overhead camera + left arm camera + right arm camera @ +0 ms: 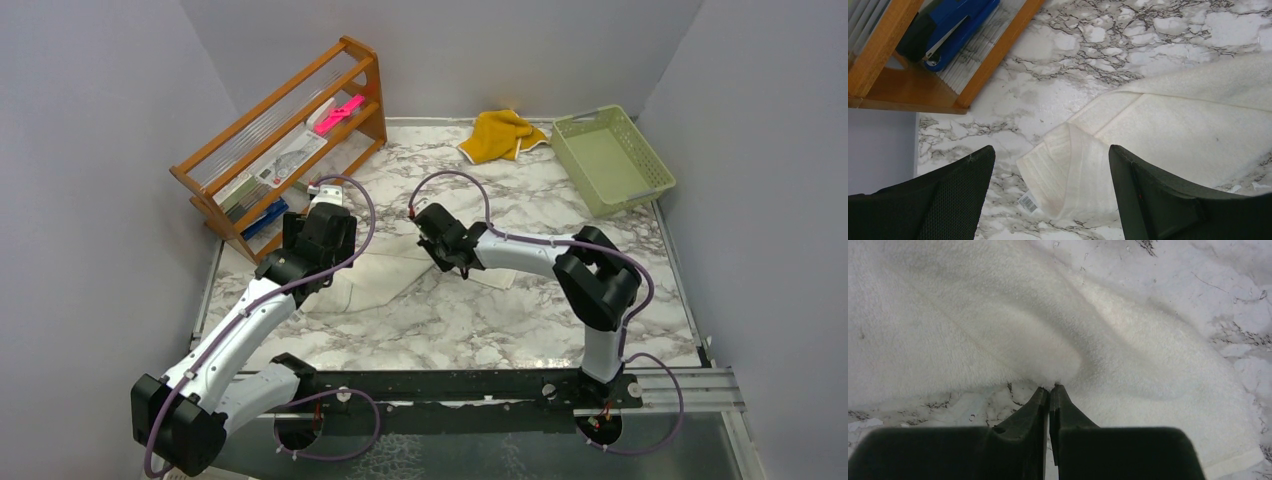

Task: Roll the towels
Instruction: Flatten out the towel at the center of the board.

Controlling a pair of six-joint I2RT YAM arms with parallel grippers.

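Cream-white towel point(1173, 130) with barcode tag point(1029, 202), pinched by right fingers point(1034, 410); left fingers point(948, 200) spread apart

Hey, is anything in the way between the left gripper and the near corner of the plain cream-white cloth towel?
Nothing visible does. The open left gripper hangs over the tagged corner of the cream-white cloth towel, and the wooden slatted rack stands off to one side.

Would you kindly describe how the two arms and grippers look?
Both the left arm and the right arm have white tubular links joined by chunky black joint housings, with a purple cable looping alongside. The left gripper and right gripper are black, each with two tapering fingers. No markings show.
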